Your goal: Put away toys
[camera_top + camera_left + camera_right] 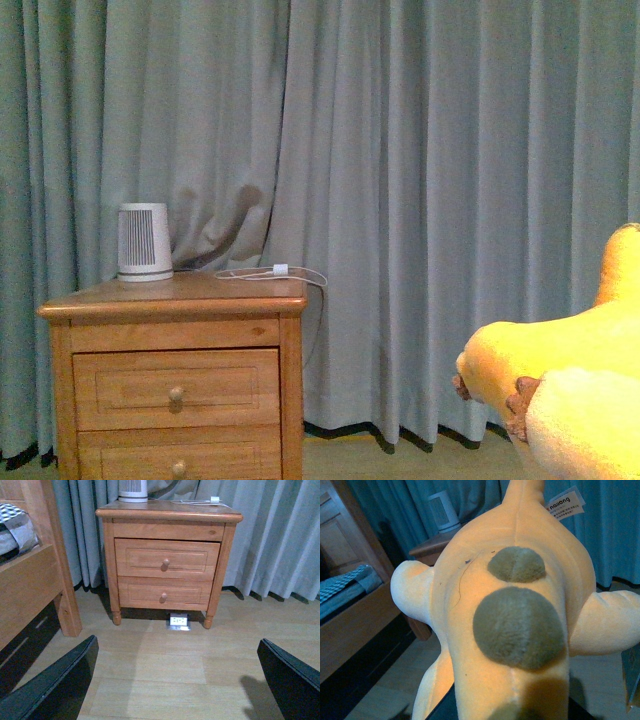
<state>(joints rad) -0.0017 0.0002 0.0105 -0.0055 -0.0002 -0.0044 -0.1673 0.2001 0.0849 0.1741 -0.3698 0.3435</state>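
1. The left gripper (177,642) is wide open. Its two black fingers (60,682) stand far apart.
2. It points ahead, at about 12 o'clock, and tips down a bit.
3. The right gripper (510,711) is mostly hidden. Only dark bits of it peek out, pressed close on both sides of the plush toy (515,580).

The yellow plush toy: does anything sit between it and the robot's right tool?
Nothing visible does. The plush toy fills the right wrist view, pressed close against the right tool, whose dark parts only peek out past its edge. It is clamped in that tool.
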